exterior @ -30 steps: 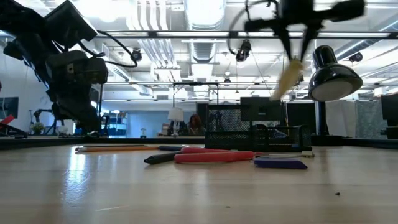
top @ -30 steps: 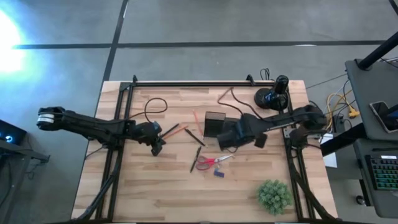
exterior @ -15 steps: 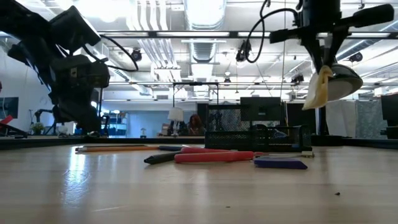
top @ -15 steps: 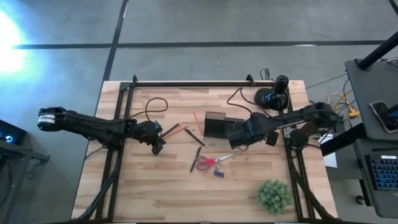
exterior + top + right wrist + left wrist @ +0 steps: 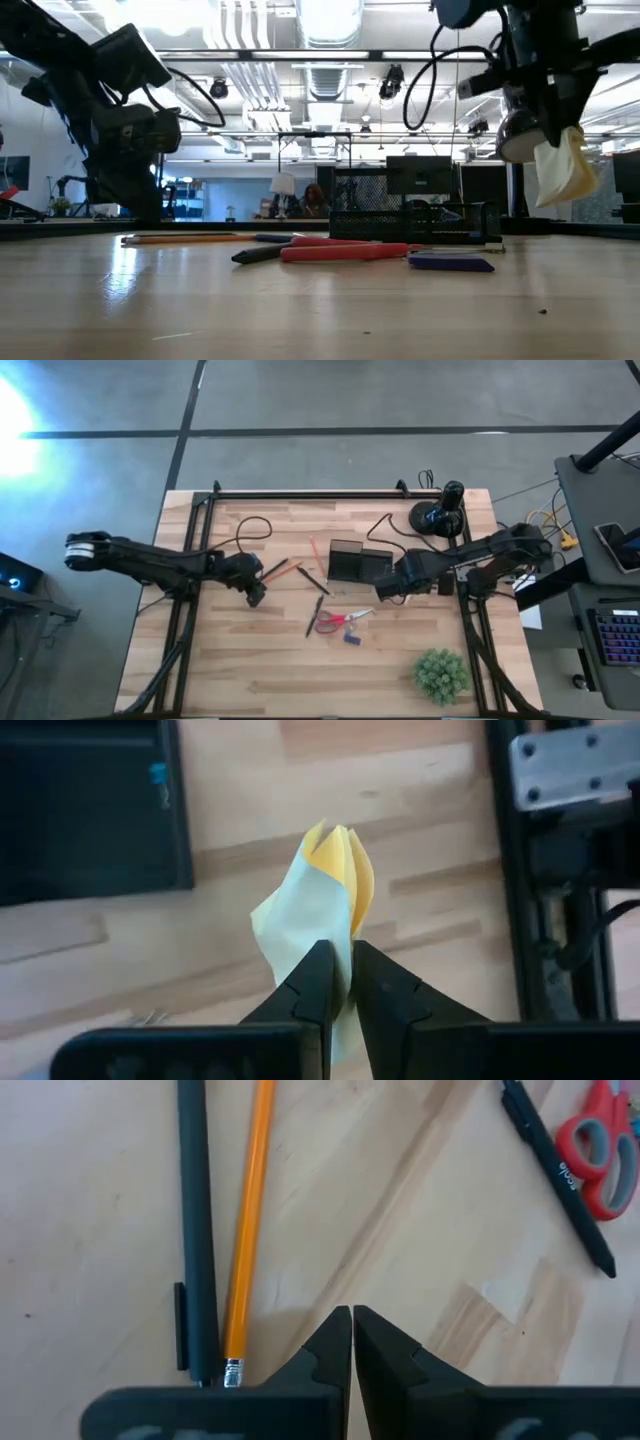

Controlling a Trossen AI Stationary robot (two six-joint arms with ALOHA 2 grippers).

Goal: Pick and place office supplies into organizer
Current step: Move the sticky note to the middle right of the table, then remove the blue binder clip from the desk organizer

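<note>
Right tool point(image 5: 340, 982) pinching a yellow sticky pad point(image 5: 318, 905), pages fanned and drooping, hanging clear above the worktop point(image 5: 250, 670); in the high view, right tool point(image 5: 390, 586) at the right edge of the black organizer point(image 5: 357, 563), just beside it. In the low view, pad point(image 5: 563, 168) dangling in the air to the right of the organizer point(image 5: 405, 212), not inside any compartment. Left tool point(image 5: 352, 1342) pressed together and holding nothing, poised low over bare wood; high view puts the left tool point(image 5: 255, 596) left of the supplies. Nearest it, an orange pencil point(image 5: 248, 1230) and a black pen point(image 5: 195, 1230) lying side by side. Farther off, another black pen point(image 5: 558, 1172) beside red scissors point(image 5: 602, 1142). Toward the middle of the worktop, scissors point(image 5: 342, 619) flat, with a small blue piece point(image 5: 352, 639) just beside them. Green plant point(image 5: 441, 675) well apart, at the near right corner.
</note>
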